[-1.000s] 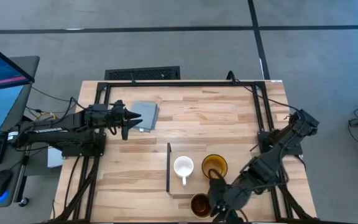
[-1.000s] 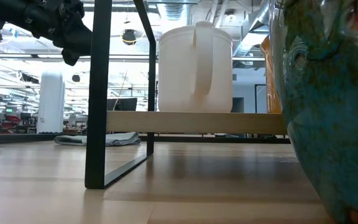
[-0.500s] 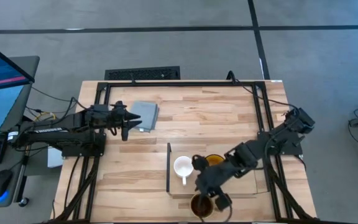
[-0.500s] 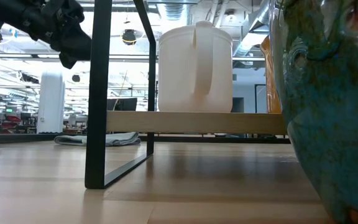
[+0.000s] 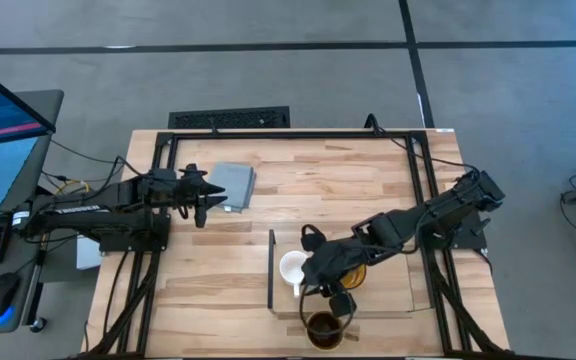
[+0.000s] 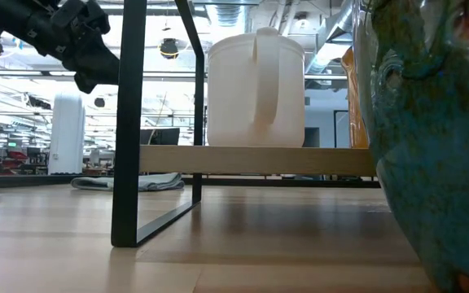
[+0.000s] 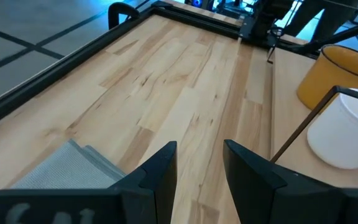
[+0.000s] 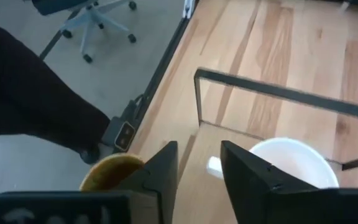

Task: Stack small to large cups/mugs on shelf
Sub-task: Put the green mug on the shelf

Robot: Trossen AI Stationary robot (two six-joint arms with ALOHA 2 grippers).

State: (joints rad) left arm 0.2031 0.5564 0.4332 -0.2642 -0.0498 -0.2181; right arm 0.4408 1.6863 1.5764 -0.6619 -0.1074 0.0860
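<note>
White mug: the small white handled mug [image 5: 295,268] stands upright on the shelf, near the dark upright panel; the low view shows its handle turned toward the camera [image 6: 255,88].
Amber mug: the yellow-amber handled mug [image 5: 353,270] sits just beside the white one on the same board, mostly covered from above by the right arm; the left wrist view shows its side [image 7: 335,74].
Teal mug: the teal-green glazed mug with a dark brownish inside [image 5: 322,328] stands at the table's near edge, just off the board.
Shelf: the flat light-wood board [image 5: 393,292] with a thin dark upright panel along its short left edge lies on the table's near right part.
Right gripper: it [image 5: 338,303] hangs between the white mug and the teal mug; fingers narrowly apart, nothing between them [image 8: 197,163].
Left gripper: it [image 5: 202,203] hovers well apart from the mugs, beside the grey-blue folded cloth [image 5: 234,186]; fingers narrowly parted and empty [image 7: 199,160].
Table: light butcher-block wood [image 5: 318,190].
</note>
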